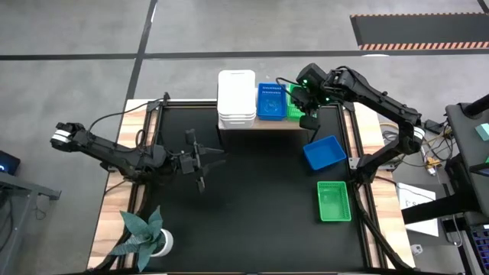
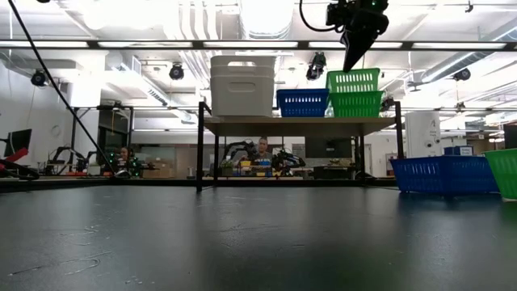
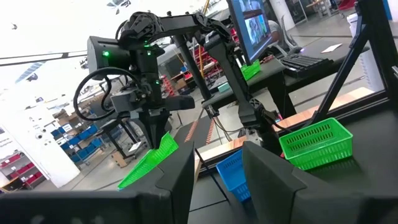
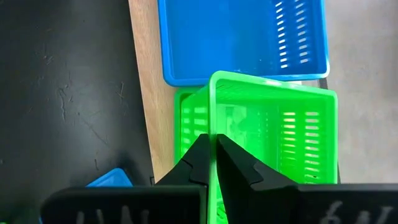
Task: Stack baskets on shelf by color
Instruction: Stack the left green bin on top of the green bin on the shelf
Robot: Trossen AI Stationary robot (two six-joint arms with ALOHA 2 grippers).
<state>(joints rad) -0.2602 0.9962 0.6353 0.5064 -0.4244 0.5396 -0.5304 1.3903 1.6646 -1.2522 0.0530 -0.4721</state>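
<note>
Over shelf [image 1: 260,122] | right claw [image 4: 213,163] pinching tilted green basket [image 4: 273,124] rim

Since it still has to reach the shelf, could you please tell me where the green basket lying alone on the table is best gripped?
Take the green basket by one rim wall, from straight above, one finger inside and one outside. It sits upright, open side up, with thin walls and free space all round.
</note>
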